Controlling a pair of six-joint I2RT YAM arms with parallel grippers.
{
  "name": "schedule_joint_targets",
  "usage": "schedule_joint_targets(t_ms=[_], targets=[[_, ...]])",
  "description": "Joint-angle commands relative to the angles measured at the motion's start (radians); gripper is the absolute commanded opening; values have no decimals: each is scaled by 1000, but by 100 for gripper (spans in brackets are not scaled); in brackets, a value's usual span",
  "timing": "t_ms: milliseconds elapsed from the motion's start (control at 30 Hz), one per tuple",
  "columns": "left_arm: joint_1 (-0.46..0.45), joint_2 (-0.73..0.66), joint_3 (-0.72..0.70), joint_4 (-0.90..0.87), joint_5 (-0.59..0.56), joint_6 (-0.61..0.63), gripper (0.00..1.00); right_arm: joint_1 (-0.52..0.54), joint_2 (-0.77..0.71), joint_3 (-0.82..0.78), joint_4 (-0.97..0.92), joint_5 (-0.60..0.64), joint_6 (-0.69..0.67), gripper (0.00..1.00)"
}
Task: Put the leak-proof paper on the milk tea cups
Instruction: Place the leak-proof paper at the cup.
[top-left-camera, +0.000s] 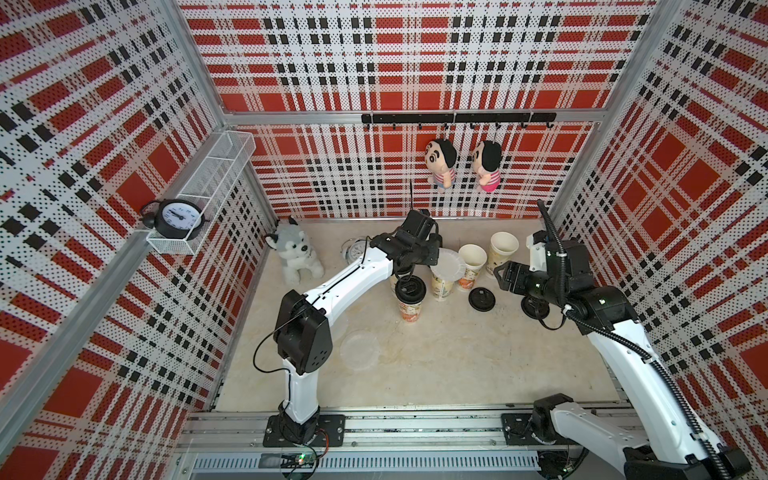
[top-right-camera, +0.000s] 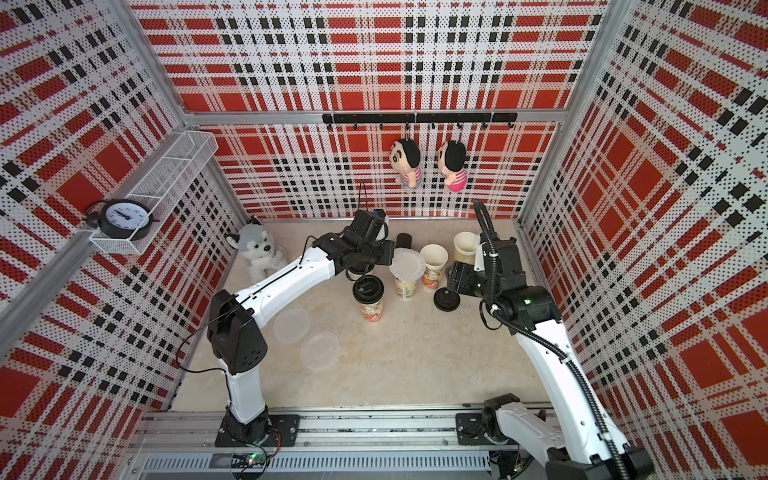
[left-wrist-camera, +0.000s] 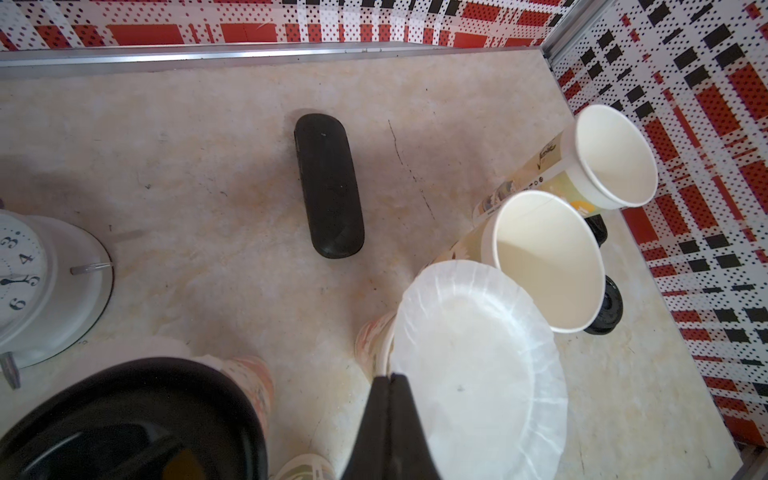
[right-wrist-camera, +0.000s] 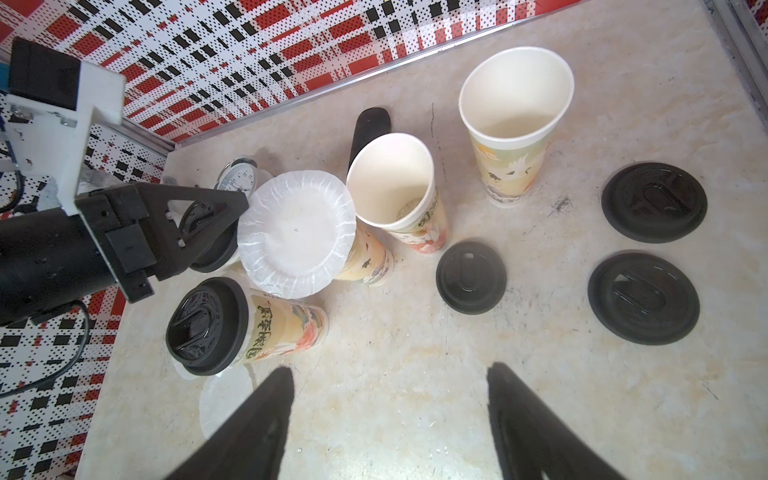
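Toward the front left of the surface (top-right-camera: 415, 365), two spare sheets of leak-proof paper (top-right-camera: 291, 324) lie flat, just beside each other. Further right stands a lidded cup (top-left-camera: 409, 301). Behind it, the left fingers (left-wrist-camera: 390, 380) are pressed together on the edge of a third sheet (left-wrist-camera: 478, 365), holding it over the mouth of a milk tea cup (right-wrist-camera: 368, 257). Two open cups (top-left-camera: 471, 259) stand next, then a black lid (top-left-camera: 482, 298). Beside that, the right fingers (top-left-camera: 504, 275) hover spread, holding nothing.
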Motion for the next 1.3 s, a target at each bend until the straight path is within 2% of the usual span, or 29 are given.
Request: schedule_joint_targets(t_ms=[0, 700, 1100, 1267], targets=[[6, 25, -6, 19, -18, 16, 0, -10, -12, -8, 12, -5, 0, 76], [12, 39, -11, 22, -47, 19, 2, -10, -9, -8, 11, -10, 0, 77], [17, 48, -8, 32, -42, 19, 29, -10, -5, -7, 11, -12, -1, 77], [18, 43, 3, 32, -43, 19, 37, -11, -1, -7, 5, -1, 0, 77]])
